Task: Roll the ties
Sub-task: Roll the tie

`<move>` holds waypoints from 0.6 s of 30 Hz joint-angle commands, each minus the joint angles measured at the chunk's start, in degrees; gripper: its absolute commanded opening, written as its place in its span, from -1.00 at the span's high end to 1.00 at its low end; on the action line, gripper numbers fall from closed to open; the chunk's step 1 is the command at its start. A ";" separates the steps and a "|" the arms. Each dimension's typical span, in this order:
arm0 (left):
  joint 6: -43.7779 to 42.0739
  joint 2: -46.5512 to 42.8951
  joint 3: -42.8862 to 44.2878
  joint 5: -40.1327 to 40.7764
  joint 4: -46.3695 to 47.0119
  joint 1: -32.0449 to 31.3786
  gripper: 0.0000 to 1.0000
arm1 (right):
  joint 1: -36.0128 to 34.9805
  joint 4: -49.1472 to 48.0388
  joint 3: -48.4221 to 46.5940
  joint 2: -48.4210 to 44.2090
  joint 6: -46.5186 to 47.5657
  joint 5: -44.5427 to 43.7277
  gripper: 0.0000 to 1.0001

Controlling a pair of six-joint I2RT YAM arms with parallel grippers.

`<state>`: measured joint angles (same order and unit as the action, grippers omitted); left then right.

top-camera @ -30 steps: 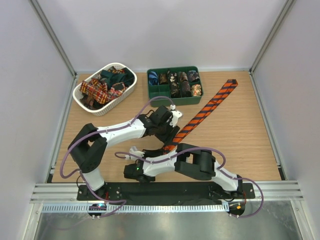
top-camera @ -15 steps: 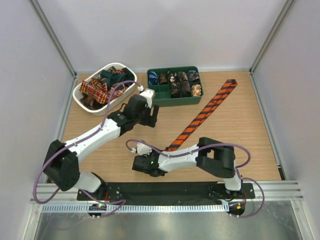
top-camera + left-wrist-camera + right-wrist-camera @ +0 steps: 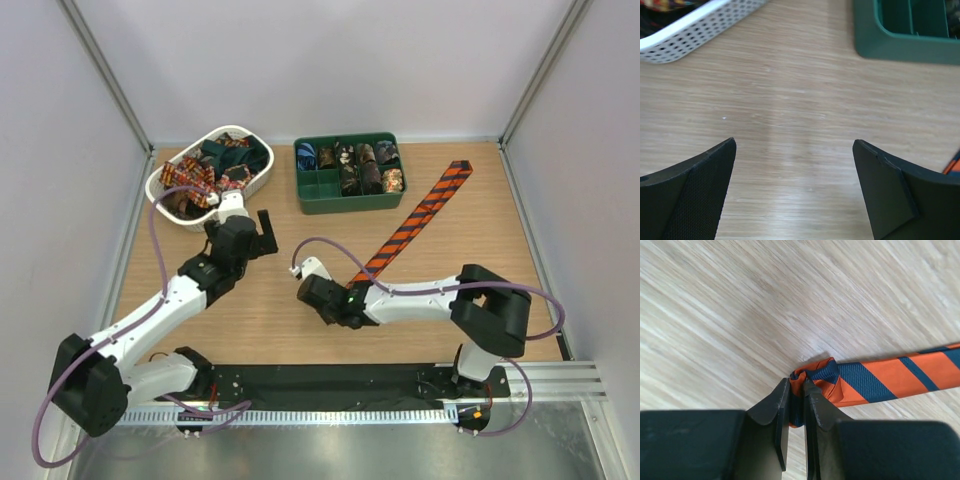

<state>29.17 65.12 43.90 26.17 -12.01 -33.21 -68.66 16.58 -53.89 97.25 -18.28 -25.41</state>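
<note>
An orange-and-dark-blue striped tie (image 3: 415,222) lies flat on the wooden table, running diagonally from the far right down toward the centre. Its near, narrow end is folded over, and my right gripper (image 3: 350,291) is shut on that fold. The right wrist view shows the folded tie end (image 3: 820,375) pinched between the right gripper's (image 3: 796,384) two fingers. My left gripper (image 3: 266,230) hangs open to the left of the tie, near the basket. In the left wrist view the left gripper (image 3: 794,145) has only bare wood between its fingers, and a sliver of the tie (image 3: 955,166) shows at the right edge.
A white slotted basket (image 3: 170,197) at the back left holds several loose ties (image 3: 195,178); its wall (image 3: 695,32) is just ahead of the left gripper. A green compartment tray (image 3: 345,204) at the back centre holds several rolled ties (image 3: 365,166); its corner (image 3: 890,42) shows too.
My left gripper has pulled away from the tie's near end toward the left and opened wide. The right gripper has stayed shut on the tie end while its wrist turned in place.
</note>
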 commanded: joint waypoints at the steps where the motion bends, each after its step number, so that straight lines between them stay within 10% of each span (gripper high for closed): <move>1: 7.66 -4.91 -3.20 9.33 4.61 0.43 -1.00 | 3.52 -5.94 2.64 -4.52 -2.54 11.86 0.92; 18: -13.50 -4.57 -21.48 -22.10 33.36 -4.84 -1.00 | 19.61 -7.52 5.72 -10.51 -3.60 39.55 0.91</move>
<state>22.74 59.86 23.44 13.41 10.09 -36.51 -51.40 11.79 -49.52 88.84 -20.95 6.48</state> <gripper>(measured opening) 0.996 0.201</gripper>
